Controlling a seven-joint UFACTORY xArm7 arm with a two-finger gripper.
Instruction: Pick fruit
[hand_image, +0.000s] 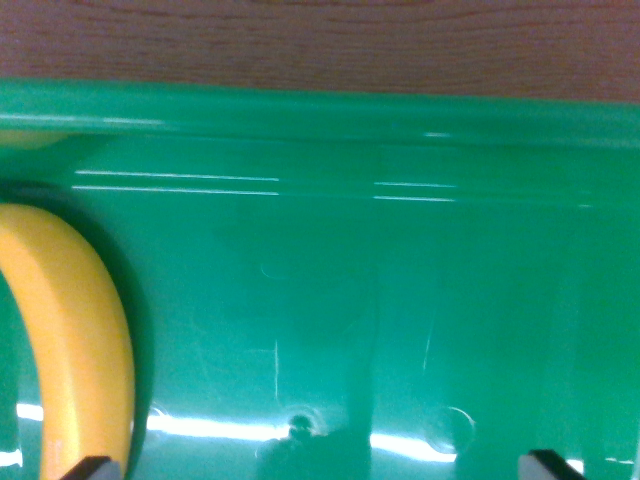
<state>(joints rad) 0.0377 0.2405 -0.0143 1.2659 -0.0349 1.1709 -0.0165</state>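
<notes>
Two dark fingertips (90, 467) of the gripper (320, 468) peek in at the bottom edge, far apart, so it stands open with nothing between them. Beside the fingertip on the wrist view's left lies a yellow banana (75, 330), curving along the floor of a green plastic bin (400, 300). Beyond the bin's far rim runs the brown wooden tabletop (320, 40).

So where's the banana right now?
The banana lies inside the green bin, along the wrist view's left edge, just above the tool's fingertip at the bottom left corner.
</notes>
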